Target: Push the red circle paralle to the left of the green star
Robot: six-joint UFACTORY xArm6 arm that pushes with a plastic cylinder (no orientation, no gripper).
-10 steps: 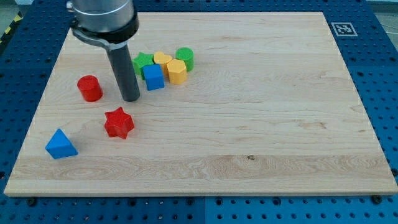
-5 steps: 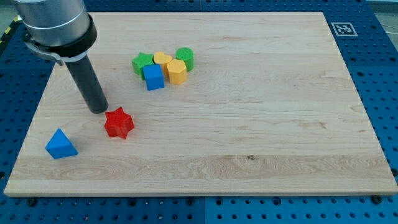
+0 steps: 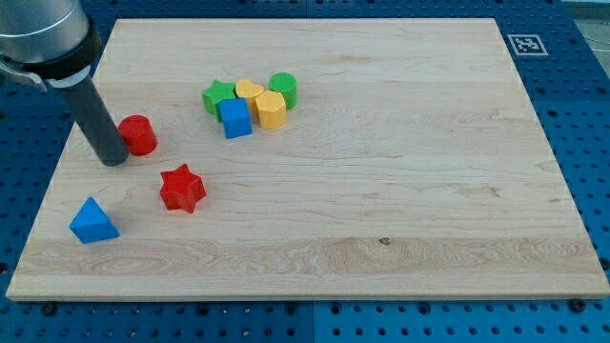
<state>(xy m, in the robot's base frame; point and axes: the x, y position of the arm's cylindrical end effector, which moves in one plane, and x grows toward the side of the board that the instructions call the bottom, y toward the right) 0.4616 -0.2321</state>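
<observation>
Right now my tip (image 3: 113, 159) sits at the left of the frame, just beside the red circle (image 3: 139, 134), on its lower-left side, and from this angle I cannot tell whether the two touch. I carry no fingers to open or close, only a bare rod that grips nothing. The red circle lies in the upper left of the frame, near the board (image 3: 400, 191) edge, and the green star (image 3: 218, 96) lies to its upper right, at the left end of a tight cluster with a yellow block (image 3: 250, 90), a second yellow block (image 3: 271, 110), a blue cube (image 3: 235, 119) and a green circle (image 3: 283, 88). What the coming move turns on is this: the circle lies up and to the right of my tip, and the star lies further along roughly that same line, a little higher in the frame than the circle. So I judge a push up and slightly rightward would bring the circle level with the star on its left. I would stop short of the cluster so as not to disturb it. A red star (image 3: 182, 188) and a blue triangle (image 3: 93, 221) lie lower in the frame, clear of that line.
</observation>
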